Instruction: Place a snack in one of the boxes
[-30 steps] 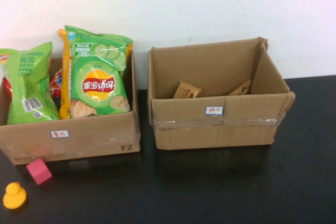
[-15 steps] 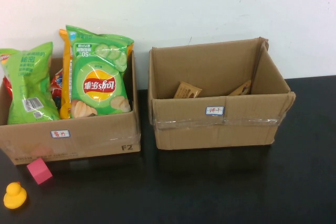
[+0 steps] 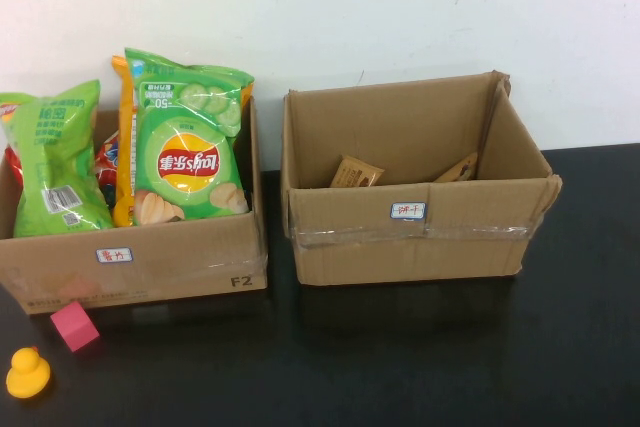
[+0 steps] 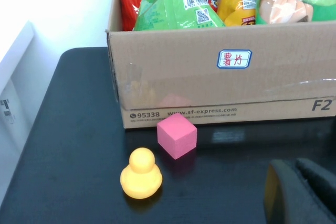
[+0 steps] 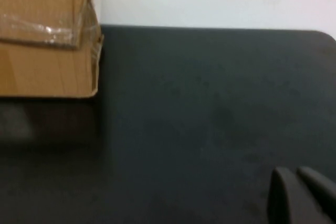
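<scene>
Black table [image 3: 420,347]: chip-filled left box [image 3: 140,262], right box [image 3: 420,242]. Left gripper [image 4: 299,192] near pink cube [image 4: 177,135], right gripper [image 5: 302,195] over bare tabletop, both closed together.

A plain test bench in a lab or office: a black desk [image 3: 420,357] pushed against a bare white wall [image 3: 330,7], with two labelled cardboard shipping boxes along its rear edge and toy props at its front left corner.

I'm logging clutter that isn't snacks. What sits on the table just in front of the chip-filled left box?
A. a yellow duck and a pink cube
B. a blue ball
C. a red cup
A: the yellow duck and the pink cube sit on the table before the left box; both grippers, left and right, are raised and back from the boxes.
</scene>
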Action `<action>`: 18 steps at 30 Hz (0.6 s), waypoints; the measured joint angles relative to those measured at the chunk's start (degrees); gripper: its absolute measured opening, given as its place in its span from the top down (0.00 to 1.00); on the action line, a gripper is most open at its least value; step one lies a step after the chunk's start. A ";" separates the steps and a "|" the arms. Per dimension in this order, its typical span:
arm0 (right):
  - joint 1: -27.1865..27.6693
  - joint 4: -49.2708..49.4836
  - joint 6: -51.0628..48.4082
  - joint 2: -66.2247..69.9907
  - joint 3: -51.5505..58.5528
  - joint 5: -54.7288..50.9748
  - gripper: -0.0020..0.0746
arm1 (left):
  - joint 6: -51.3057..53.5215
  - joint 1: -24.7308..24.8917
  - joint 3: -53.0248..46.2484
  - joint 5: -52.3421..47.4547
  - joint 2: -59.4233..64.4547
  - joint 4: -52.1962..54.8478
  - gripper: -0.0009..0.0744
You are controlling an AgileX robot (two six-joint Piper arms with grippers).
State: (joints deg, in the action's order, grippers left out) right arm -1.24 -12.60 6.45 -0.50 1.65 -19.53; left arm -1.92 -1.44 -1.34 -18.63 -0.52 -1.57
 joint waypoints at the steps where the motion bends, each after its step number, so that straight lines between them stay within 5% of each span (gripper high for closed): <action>1: 0.08 0.16 -0.85 0.00 -0.11 -0.25 0.97 | 0.00 0.00 0.00 0.00 0.00 0.00 0.99; 18: -0.13 5.52 -6.45 0.00 -0.22 -0.72 0.97 | -0.22 0.00 0.00 0.00 0.00 0.00 0.99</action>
State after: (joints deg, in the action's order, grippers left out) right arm -1.38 -7.08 0.00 -0.50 1.43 -20.25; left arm -2.14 -1.44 -1.34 -18.63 -0.52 -1.57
